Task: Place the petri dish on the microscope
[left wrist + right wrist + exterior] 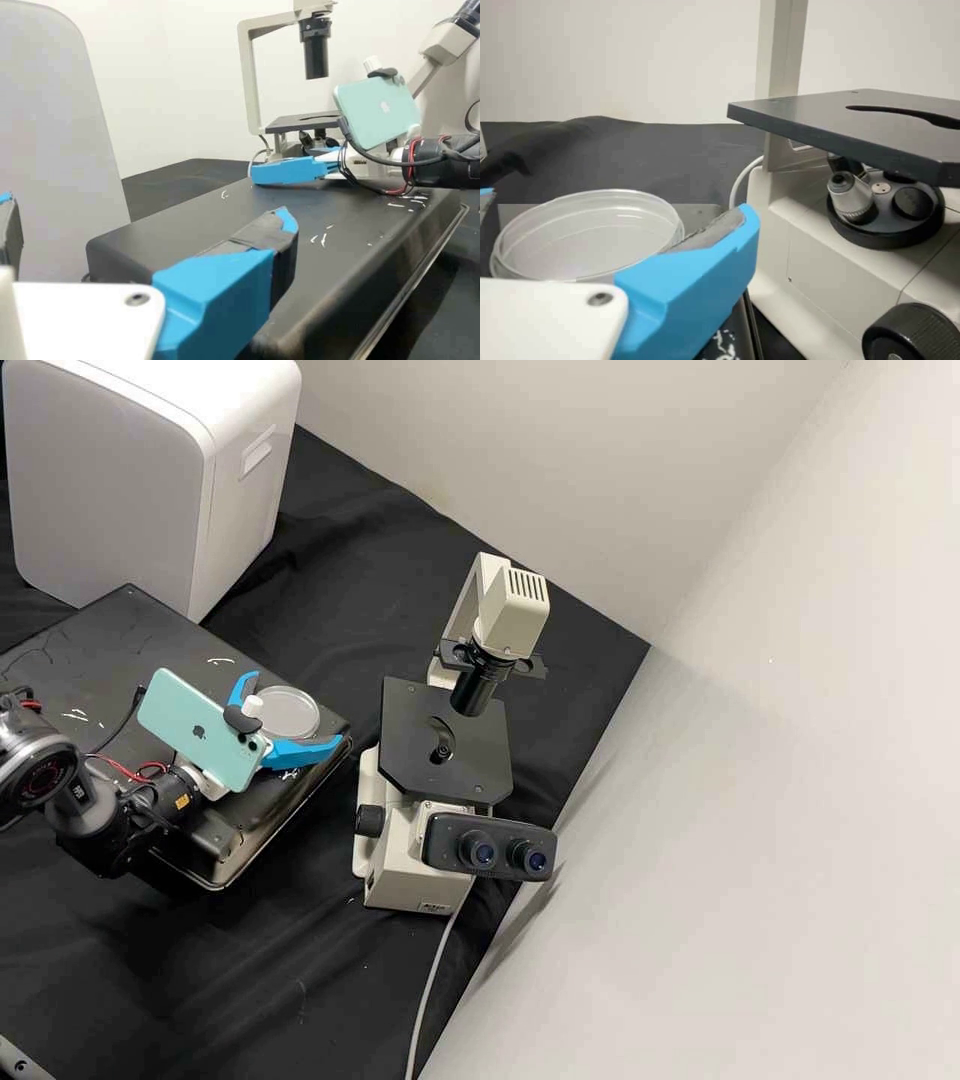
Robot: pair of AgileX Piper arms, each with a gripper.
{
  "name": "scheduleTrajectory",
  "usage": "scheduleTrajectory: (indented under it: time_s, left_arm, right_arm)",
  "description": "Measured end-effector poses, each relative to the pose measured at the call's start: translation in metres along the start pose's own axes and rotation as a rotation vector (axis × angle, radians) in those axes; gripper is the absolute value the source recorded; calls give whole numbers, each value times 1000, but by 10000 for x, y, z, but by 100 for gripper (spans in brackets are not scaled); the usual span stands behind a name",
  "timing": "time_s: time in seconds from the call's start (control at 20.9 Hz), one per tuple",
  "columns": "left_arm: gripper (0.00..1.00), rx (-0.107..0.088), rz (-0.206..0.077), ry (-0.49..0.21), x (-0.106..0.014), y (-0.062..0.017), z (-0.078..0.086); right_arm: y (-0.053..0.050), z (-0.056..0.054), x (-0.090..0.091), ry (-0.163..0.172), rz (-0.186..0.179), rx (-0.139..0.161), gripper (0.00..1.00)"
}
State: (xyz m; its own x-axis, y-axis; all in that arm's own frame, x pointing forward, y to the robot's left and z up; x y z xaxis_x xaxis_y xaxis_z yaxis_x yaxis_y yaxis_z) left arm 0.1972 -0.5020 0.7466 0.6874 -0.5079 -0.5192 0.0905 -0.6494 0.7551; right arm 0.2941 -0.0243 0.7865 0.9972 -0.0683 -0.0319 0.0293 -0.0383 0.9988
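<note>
Petri dish on black box, between fingers of right pincer. Jaws stand wide, straddling rim; we see no firm contact. Left pincer spread, nothing held. We judge dish light, stiff, slick, crackable: grip side wall across widest part, gently. Microscope stage just beyond.

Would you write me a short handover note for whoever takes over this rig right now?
Right gripper: jaws open, either side of the dish; contact unclear.
Left gripper: jaws open, empty, facing the box.
Dish: on the box, beside the microscope; stage bare.
Done: right gripper placed around the dish.
To do: grasp, lift, set the dish on the stage.
</note>
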Motion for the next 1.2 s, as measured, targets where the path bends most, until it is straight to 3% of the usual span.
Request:
scheduleTrajectory:
  time_s: [0.72, 1.2]
  left_arm:
    - [100, -3, -5, 1, 12, -11, -10]
    - [100, -2, -3, 0, 31, -5, -24]
  right_arm:
    - [120, 112, -10, -8, 8, 84, 0]
    - [120, 112, -10, -8, 8, 87, 0]
